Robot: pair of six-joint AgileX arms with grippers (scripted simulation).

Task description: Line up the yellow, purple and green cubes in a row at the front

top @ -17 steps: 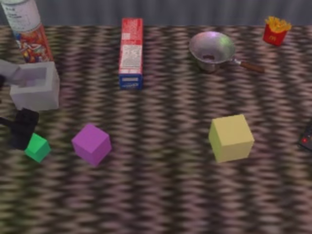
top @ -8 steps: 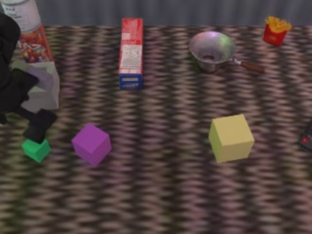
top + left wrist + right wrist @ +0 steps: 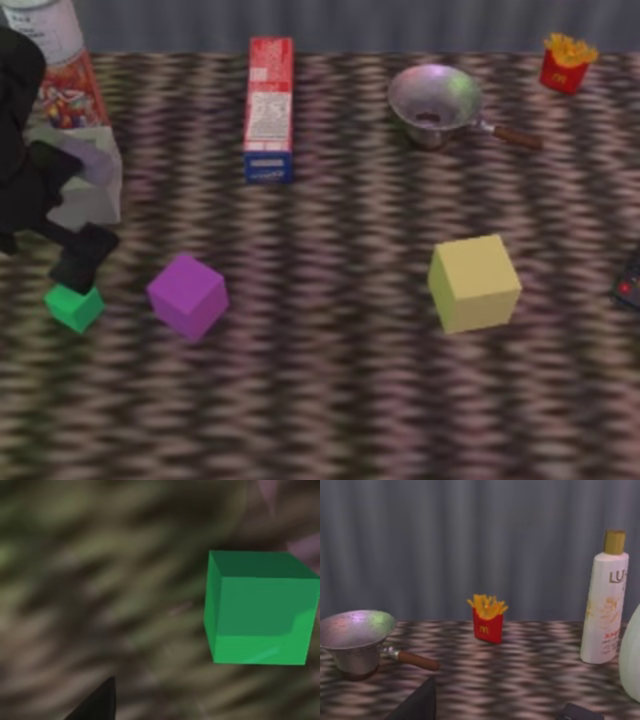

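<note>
Trouble I foresee: my left gripper [image 3: 78, 268] hovers at the green cube [image 3: 74, 307] near the table's [image 3: 330, 400] left edge, gripping nothing, finger spread unclear. Descending off-centre could knock it toward the purple cube [image 3: 187, 295]. The yellow cube [image 3: 474, 282] sits well apart, right of centre.

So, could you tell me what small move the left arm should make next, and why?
Probably lower the left gripper a little further onto the small bright green matte cube and centre on it. In the top view the gripper sits just behind the cube; the left wrist view shows the cube off to one side, not yet between the fingers.
</note>
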